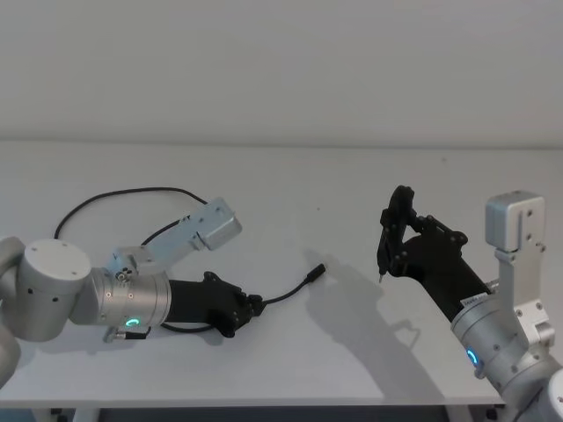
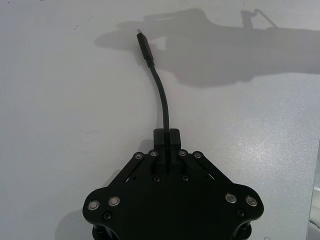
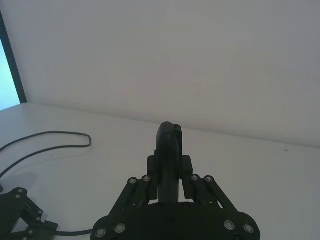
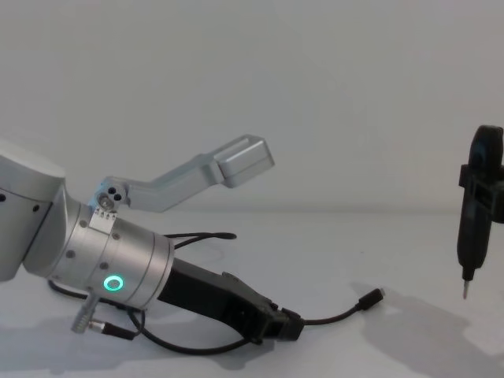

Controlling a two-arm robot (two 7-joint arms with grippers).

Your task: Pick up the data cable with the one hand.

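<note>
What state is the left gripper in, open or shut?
Shut. The left gripper has both fingers closed on the data cable, which runs out from between them.

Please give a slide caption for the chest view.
Left gripper shut on the cable near its plug; right gripper hangs apart.

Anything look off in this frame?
Nothing damaged or spilled. One oddity: the data cable, clamped in the left end effector near one plug, loops back underneath it. Right end effector hovers apart, above the table.
</note>
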